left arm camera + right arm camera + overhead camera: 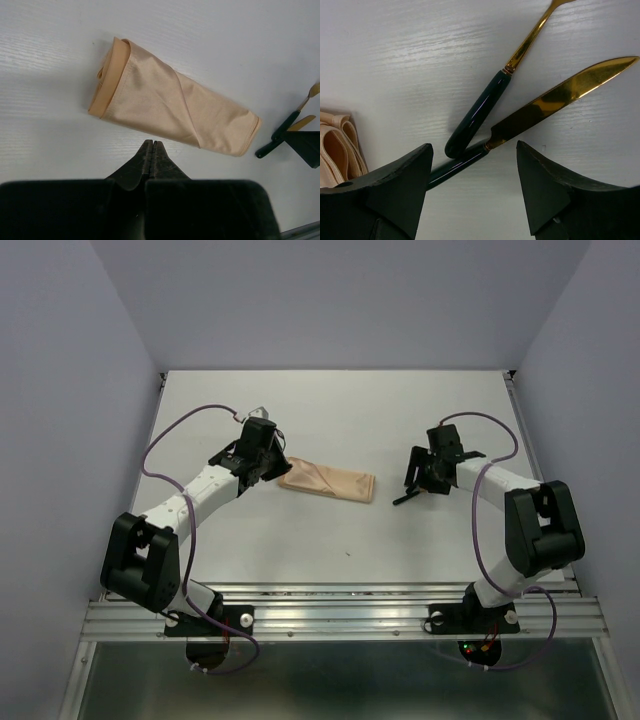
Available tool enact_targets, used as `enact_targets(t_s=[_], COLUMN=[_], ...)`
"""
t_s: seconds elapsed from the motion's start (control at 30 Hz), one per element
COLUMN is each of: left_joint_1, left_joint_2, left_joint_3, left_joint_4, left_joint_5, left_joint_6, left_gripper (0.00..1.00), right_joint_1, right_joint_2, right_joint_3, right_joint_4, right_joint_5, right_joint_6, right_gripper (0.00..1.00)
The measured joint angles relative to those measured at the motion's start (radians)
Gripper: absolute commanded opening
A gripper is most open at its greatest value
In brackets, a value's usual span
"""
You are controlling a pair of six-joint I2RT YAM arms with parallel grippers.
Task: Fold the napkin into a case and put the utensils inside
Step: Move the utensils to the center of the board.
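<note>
Gold-bladed knife (560, 97) and fork (480, 112) lie just right of the peach case (327, 481), their dark handles overlapping. My right claw (474, 150) is spread wide and empty, astride them. I should pinch where the handles meet. My left claw (152, 146) is pinched together, holding nothing, beside the case.

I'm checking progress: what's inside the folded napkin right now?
The napkin shows only cloth folds at its end; its deeper interior is covered. The knife and a second gold-headed utensil lie outside on the table.
</note>
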Motion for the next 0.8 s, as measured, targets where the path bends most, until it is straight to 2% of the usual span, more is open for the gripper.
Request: enact_targets(t_s=[0.4, 0.8], left_joint_1=[0.0, 0.0], left_joint_2=[-0.048, -0.039], left_joint_3=[-0.022, -0.022], left_joint_4=[-0.025, -0.028], left_joint_5=[-0.032, -0.037], left_joint_6=[-0.013, -0.013], left_gripper=[0.03, 0.0], right_joint_1=[0.0, 0.0], right_joint_2=[0.041, 0.017], right_joint_3=[0.001, 0.036], right_joint_4=[0.051, 0.059], right_joint_5=[-0.065, -0.107], right_joint_6=[0.0, -0.001], right_gripper=[0.64, 0.65])
